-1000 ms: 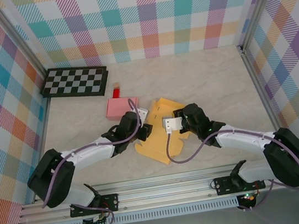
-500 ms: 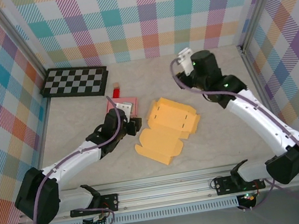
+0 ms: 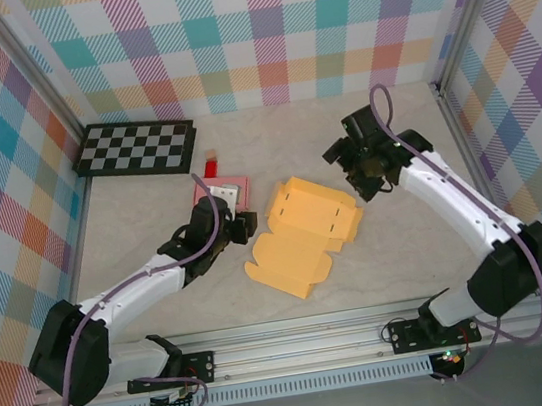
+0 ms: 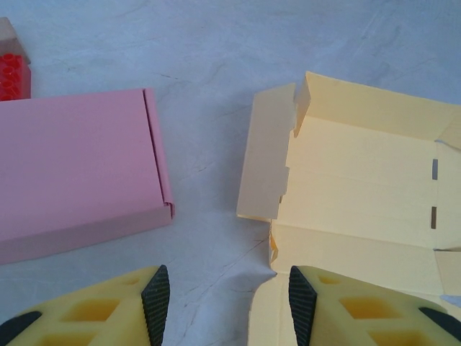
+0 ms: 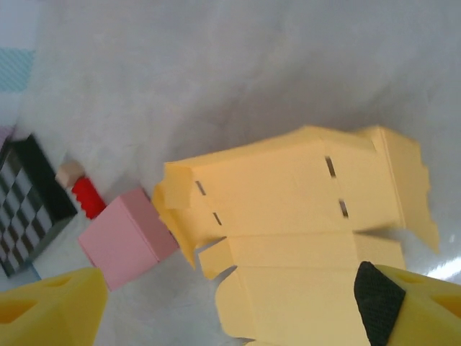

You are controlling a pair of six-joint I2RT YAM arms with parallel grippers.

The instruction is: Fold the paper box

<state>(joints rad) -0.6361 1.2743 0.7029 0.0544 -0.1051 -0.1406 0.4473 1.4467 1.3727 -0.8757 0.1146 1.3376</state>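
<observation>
Top view – yellow paper box [image 3: 301,234]: mid-table, unfolded and lying open, its far part with edges partly raised; it sits between the two arms
Top view – left gripper [image 3: 245,225]: low over the table [image 3: 152,220], just beside the box's left edge and over the near corner of a pink box [image 3: 218,188]
Top view – right gripper [image 3: 359,179]: raised, beyond the box's far right corner, apart from it
Top view – other things: a red block [image 3: 211,164] just beyond the pink box; a checkerboard [image 3: 137,146] at the far left
Left wrist – left gripper [image 4: 229,292]: fingers spread, bare table between them, nothing pinched; the right pad [image 4: 302,299] stands over the box's edge
Left wrist – yellow paper box [image 4: 360,209]: right of centre, one side flap tilted up; the closed pink box [image 4: 75,169] lies left of it, near but apart
Right wrist – right gripper [image 5: 230,303]: fingers wide apart, gripping nothing
Right wrist – yellow paper box [image 5: 288,209]: below the fingers, slots showing in its panel; the pink box [image 5: 126,238] is at its left corner – touching or not, I cannot tell
</observation>
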